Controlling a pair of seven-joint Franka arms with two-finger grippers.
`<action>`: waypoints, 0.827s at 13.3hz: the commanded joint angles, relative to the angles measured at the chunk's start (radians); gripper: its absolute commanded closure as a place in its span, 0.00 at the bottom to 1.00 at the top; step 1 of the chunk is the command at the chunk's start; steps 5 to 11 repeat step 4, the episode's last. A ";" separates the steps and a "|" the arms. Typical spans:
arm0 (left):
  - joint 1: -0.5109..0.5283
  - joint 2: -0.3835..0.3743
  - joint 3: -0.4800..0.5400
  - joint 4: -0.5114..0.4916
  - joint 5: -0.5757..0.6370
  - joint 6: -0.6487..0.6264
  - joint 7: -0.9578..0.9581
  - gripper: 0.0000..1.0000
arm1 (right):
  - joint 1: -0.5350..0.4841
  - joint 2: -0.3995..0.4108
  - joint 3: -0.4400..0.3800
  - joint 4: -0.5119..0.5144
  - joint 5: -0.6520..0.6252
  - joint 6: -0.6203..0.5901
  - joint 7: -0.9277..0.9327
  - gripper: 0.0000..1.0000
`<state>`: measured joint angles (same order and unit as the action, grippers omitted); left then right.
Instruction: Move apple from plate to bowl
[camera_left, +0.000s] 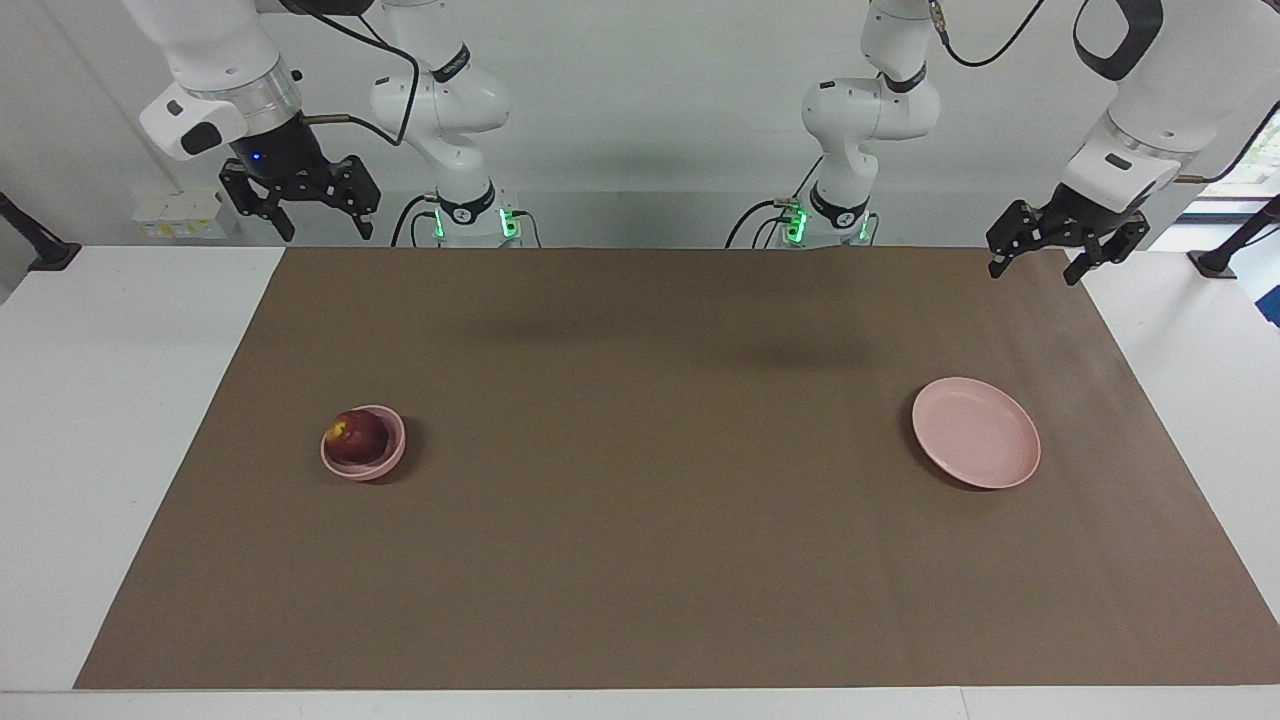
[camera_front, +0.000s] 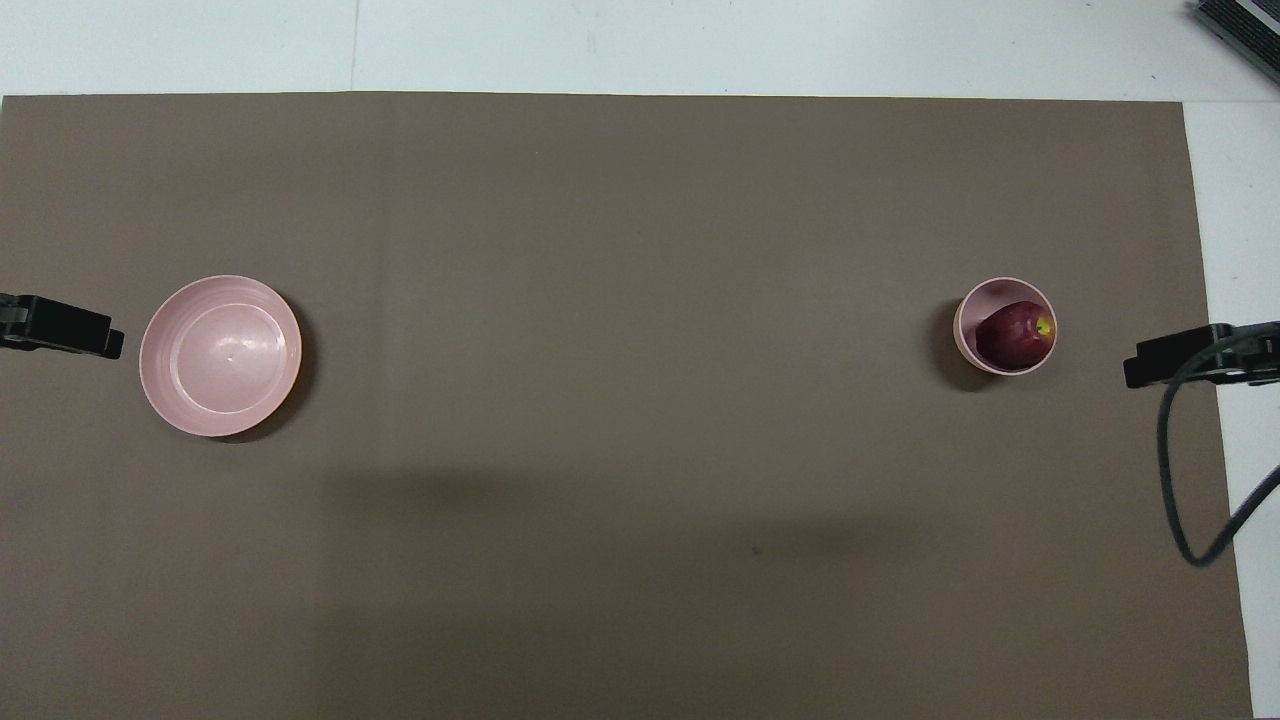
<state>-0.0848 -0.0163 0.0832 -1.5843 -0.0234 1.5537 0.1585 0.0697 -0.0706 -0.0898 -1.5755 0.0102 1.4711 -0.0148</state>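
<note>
Brown matting carries the bowl holding the apple; the plate sits bare. My right gripper and left gripper hang spread, holding nothing.

white jointed arms, black cables, green base lights, black left gripper.

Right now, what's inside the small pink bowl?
The apple sits in the bowl, yellowish stem end showing. It covers the bowl's bottom, so anything underneath cannot be seen.

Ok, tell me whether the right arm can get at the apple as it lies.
Probably yes: the apple sits exposed in the bowl at that arm's end, and the right gripper hangs open above the table edge, nothing between.
</note>
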 joint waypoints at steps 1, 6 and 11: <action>-0.001 0.006 0.001 0.018 0.008 -0.023 -0.005 0.00 | -0.010 -0.014 0.005 -0.014 -0.016 0.008 -0.013 0.00; -0.001 0.006 0.003 0.018 0.008 -0.021 -0.005 0.00 | -0.011 -0.017 0.005 -0.018 -0.016 0.006 -0.016 0.00; -0.001 0.006 0.003 0.018 0.008 -0.021 -0.005 0.00 | -0.011 -0.017 0.005 -0.018 -0.016 0.006 -0.016 0.00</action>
